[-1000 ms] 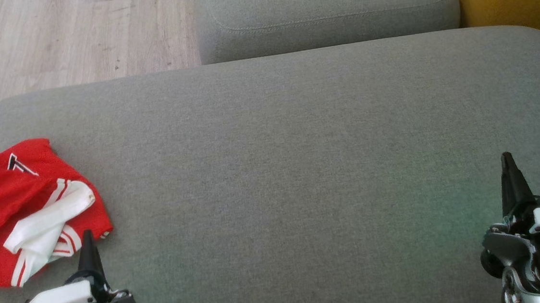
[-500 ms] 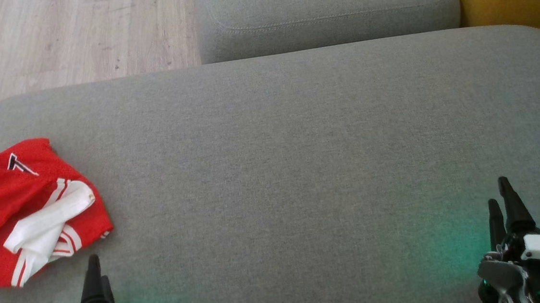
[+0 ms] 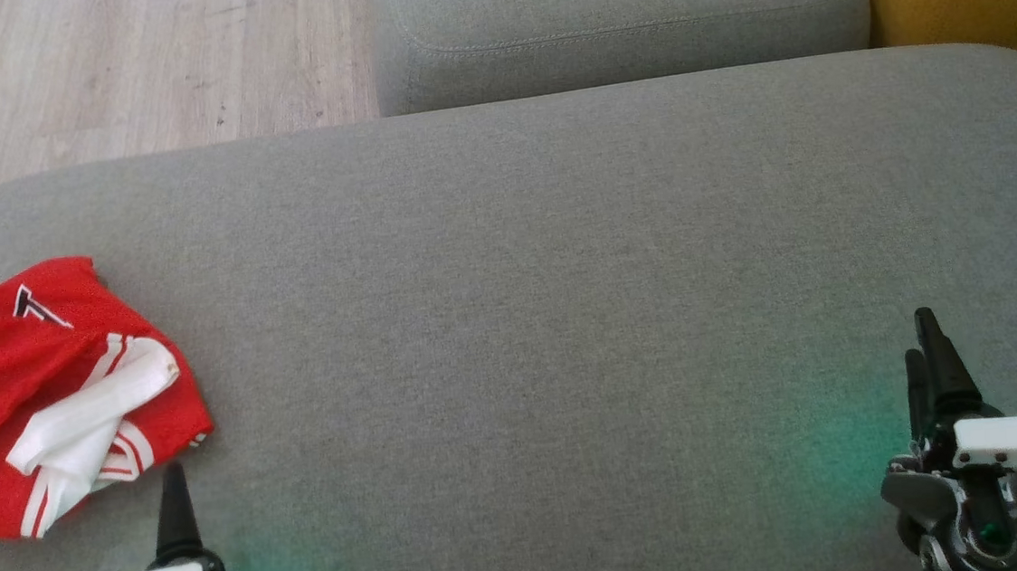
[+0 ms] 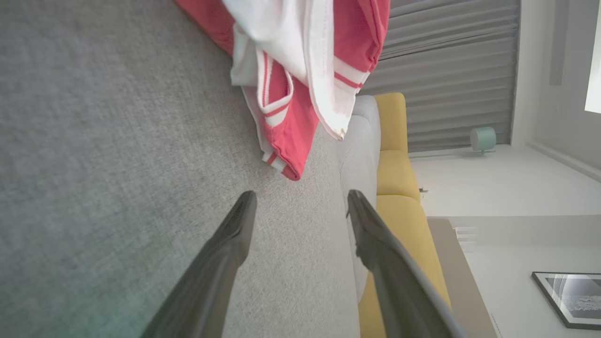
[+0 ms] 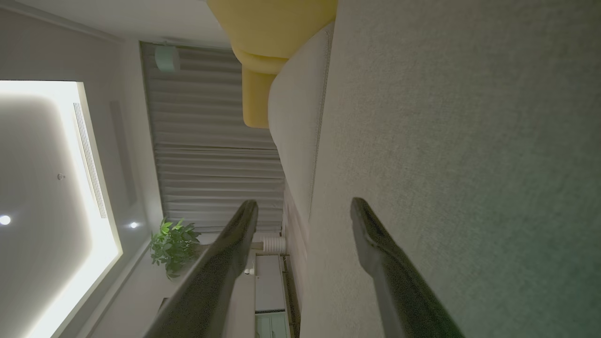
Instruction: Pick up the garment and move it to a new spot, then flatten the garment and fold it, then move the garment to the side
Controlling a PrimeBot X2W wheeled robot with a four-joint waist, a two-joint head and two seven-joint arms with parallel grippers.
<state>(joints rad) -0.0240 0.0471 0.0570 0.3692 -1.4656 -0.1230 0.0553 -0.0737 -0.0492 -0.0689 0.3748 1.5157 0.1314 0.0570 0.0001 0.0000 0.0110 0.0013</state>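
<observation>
1. The left end effector (image 4: 300, 195) and right end effector (image 3: 919, 335) sit slightly higher in the head view than before.
2. Both are released, fingers apart, empty.
3. The red-and-white garment (image 3: 45, 395) lies crumpled on the grey sofa (image 3: 520, 321) at 9 o'clock.

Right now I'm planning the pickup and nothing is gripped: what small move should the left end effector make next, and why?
Probably ease the left end effector forward onto the near hem of the red-and-white garment. Its fingers stand open and empty, and the crumpled garment lies just ahead on the grey cushion; the right end effector sits far across it.
</observation>
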